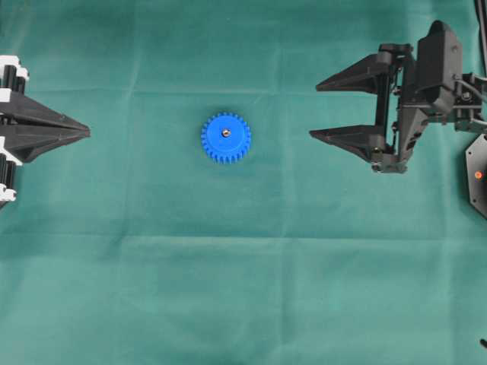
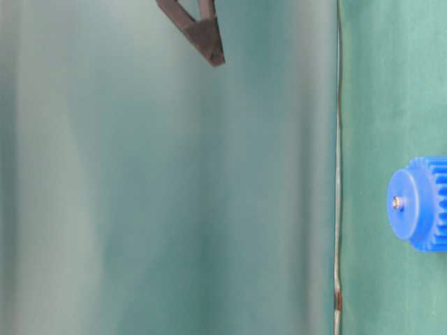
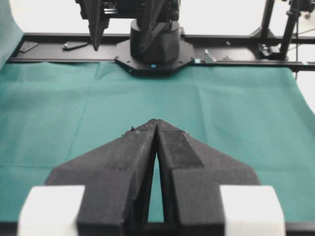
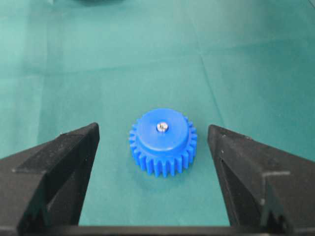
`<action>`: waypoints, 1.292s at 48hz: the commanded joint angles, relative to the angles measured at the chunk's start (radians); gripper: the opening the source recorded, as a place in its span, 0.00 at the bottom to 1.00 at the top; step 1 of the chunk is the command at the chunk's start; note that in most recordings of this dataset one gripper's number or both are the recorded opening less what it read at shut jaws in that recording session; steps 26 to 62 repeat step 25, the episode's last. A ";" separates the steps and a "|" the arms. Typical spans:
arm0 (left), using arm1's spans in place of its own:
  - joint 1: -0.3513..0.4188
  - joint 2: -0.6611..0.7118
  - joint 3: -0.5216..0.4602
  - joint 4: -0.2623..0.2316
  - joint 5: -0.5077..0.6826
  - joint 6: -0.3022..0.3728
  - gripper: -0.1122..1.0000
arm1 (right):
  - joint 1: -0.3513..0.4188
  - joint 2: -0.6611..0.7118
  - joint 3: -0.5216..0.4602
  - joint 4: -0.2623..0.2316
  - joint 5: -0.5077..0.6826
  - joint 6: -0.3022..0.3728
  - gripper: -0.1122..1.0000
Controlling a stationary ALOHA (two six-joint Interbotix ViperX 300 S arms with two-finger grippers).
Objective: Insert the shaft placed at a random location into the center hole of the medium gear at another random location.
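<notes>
We see the bright blue plastic toothed medium gear (image 1: 226,138) lying flat on the green cloth-covered table (image 1: 243,289), roughly midway between our two arms. The tiny silvery metal shaft (image 1: 226,132) already stands in the center hole, its bright end showing just proud of the raised hub; the right wrist view confirms this (image 4: 162,127), and the table-level view shows the pin's tip (image 2: 397,203) poking out of the gear's face.

Our black right gripper (image 1: 333,106) hovers well apart from the gear, its jaws spread wide and holding nothing, with the gear framed between them in the wrist view. Our black left gripper (image 1: 85,132) sits at the far left edge, its jaws pressed together on nothing, also well apart from the gear.

We judge the insertion done, so the risks now are about disturbing it. If our right arm dips or swings toward the centre, a spread jaw could clip the gear's teeth and slide it across the cloth. We cannot tell how deep the shaft sits; if it is only shallowly seated, a knock could tilt or pop it out. The cloth's creases could also let the gear rock if it gets nudged.
</notes>
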 commanded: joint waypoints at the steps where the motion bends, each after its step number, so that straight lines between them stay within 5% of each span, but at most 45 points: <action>1: 0.002 0.009 -0.021 0.003 -0.003 -0.002 0.10 | 0.000 -0.017 -0.005 0.002 -0.023 0.005 0.89; 62: 0.002 0.009 -0.020 0.003 0.006 -0.002 0.10 | 0.000 -0.014 -0.003 0.000 -0.032 0.005 0.89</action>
